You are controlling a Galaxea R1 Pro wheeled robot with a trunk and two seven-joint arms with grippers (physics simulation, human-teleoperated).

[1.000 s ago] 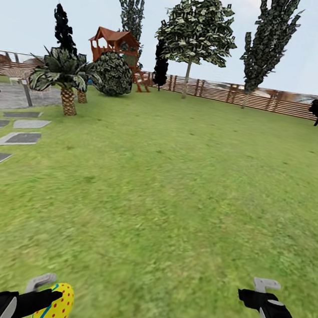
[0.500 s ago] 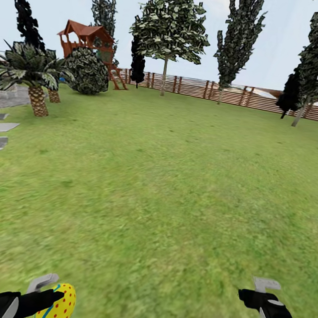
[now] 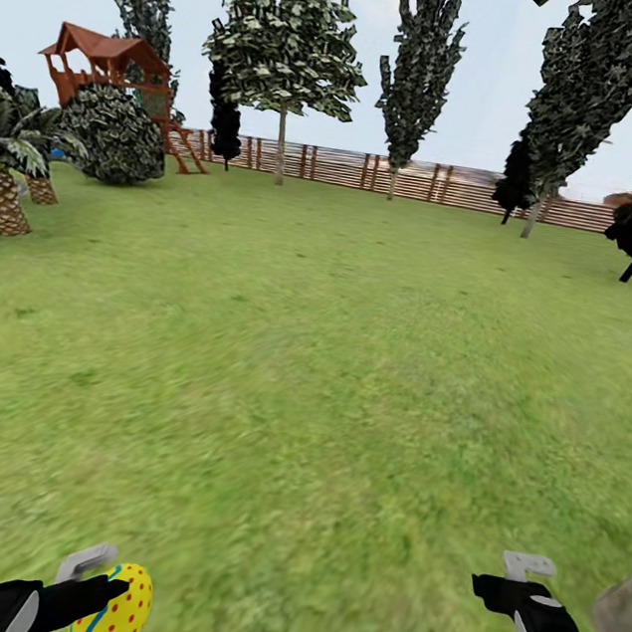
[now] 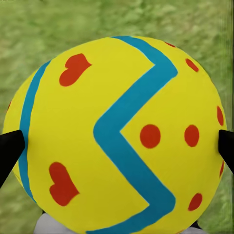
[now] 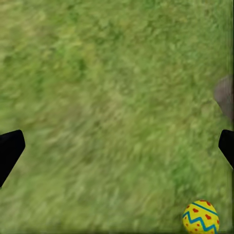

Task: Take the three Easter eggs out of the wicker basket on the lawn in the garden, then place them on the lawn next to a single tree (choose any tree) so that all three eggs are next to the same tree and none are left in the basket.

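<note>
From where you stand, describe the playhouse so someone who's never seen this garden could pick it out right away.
Follow the brown slatted fence along the far edge of the lawn to its left end. There, behind a round dark bush and beyond the short palms, stands the playhouse. Among trees and shrubs, it is the one built thing with a red-brown peaked roof on wooden posts.

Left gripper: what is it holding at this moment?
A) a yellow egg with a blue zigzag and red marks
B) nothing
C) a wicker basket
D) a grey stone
A: in the left wrist view the egg sits between the two dark fingertips, and the head view shows the left gripper closed around it above the lawn.
</note>
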